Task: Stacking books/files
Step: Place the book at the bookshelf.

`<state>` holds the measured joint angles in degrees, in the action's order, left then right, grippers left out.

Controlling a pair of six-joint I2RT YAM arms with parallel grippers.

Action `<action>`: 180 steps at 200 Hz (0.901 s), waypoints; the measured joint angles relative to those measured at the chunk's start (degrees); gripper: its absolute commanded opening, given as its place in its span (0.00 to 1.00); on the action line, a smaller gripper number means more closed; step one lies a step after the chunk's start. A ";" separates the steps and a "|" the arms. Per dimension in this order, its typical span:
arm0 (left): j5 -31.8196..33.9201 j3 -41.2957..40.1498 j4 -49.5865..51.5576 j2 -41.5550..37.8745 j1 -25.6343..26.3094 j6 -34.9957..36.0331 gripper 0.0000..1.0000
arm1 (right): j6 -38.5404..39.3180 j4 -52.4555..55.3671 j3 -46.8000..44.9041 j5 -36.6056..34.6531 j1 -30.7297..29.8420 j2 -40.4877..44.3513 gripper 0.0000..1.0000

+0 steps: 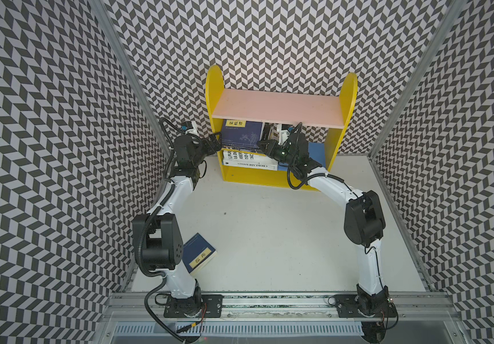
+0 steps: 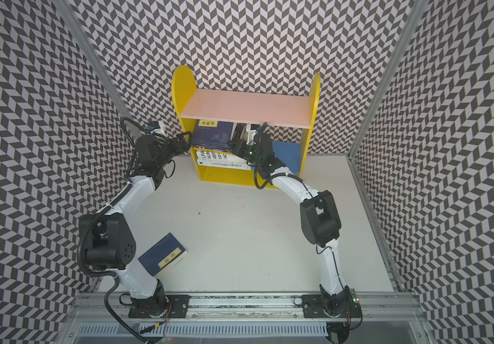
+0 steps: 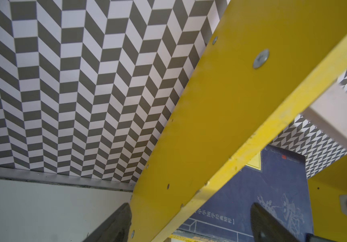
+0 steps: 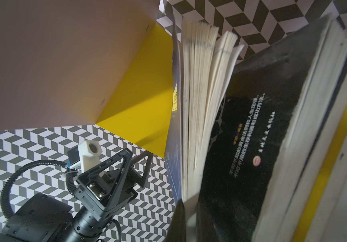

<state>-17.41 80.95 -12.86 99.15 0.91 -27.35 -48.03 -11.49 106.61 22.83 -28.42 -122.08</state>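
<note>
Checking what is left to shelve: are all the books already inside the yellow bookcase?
No, one navy book lies flat on the white table, well apart from the bookcase.

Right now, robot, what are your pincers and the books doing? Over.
Left pincer open, straddling the shelf's side panel. Right pincer shut at the top navy book's page edge. Second navy book lies on the table by the left arm.
</note>
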 measured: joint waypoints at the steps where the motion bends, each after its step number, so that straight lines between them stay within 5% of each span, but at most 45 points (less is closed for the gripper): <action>1: 0.02 0.02 0.07 0.04 0.02 0.04 0.89 | 0.00 0.00 0.02 -0.02 0.00 0.00 0.05; 104: 3.30 4.48 4.85 6.95 1.73 0.02 0.89 | 0.02 0.39 0.20 -0.04 -0.02 -0.22 0.11; 153: 4.92 4.48 5.29 6.97 1.73 -0.90 0.89 | 0.24 0.48 0.39 -0.35 -0.04 -0.24 0.36; 180: 5.22 4.48 5.38 6.97 1.70 -1.09 0.89 | 1.55 1.46 1.49 -1.62 -0.22 -0.24 0.40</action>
<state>-12.19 85.43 -7.49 106.13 2.61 -28.45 -46.48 -10.02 108.09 21.21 -28.64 -122.32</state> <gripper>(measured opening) 0.893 0.393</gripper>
